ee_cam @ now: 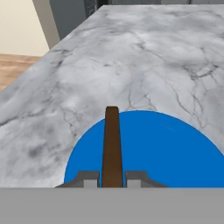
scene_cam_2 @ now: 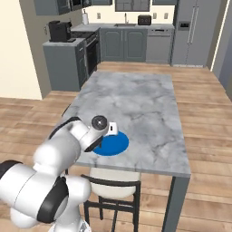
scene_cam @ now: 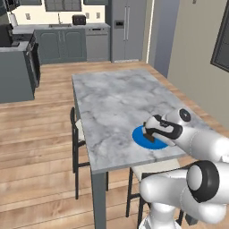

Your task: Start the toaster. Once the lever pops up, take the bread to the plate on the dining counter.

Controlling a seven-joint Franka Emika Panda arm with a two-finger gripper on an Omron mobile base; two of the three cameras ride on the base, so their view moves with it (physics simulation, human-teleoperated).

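My gripper (ee_cam: pixel 112 180) is slightly open around the bread (ee_cam: pixel 112 146), a thin dark brown slice edge-on just over the plate (ee_cam: pixel 170 151). The bright blue plate (scene_cam: pixel 139 140) lies near the front edge of the dining counter (scene_cam: pixel 114 100), a marble-topped table. In the left base view my gripper (scene_cam: pixel 150 136) hangs low over the plate with the bread (scene_cam: pixel 149 136) under the hand. From the right, my arm covers the left part of the plate (scene_cam_2: pixel 114 144). The dark toaster (scene_cam: pixel 79 19) stands far off on the back kitchen counter, also seen as the toaster (scene_cam_2: pixel 144 19).
Dark chairs (scene_cam: pixel 77 143) stand at the table's near side, one chair (scene_cam_2: pixel 113 190) right below the plate. Kitchen cabinets (scene_cam: pixel 62 44), a fridge (scene_cam: pixel 126 30) and a stove block (scene_cam_2: pixel 68 61) lie beyond. A wall runs along the right.
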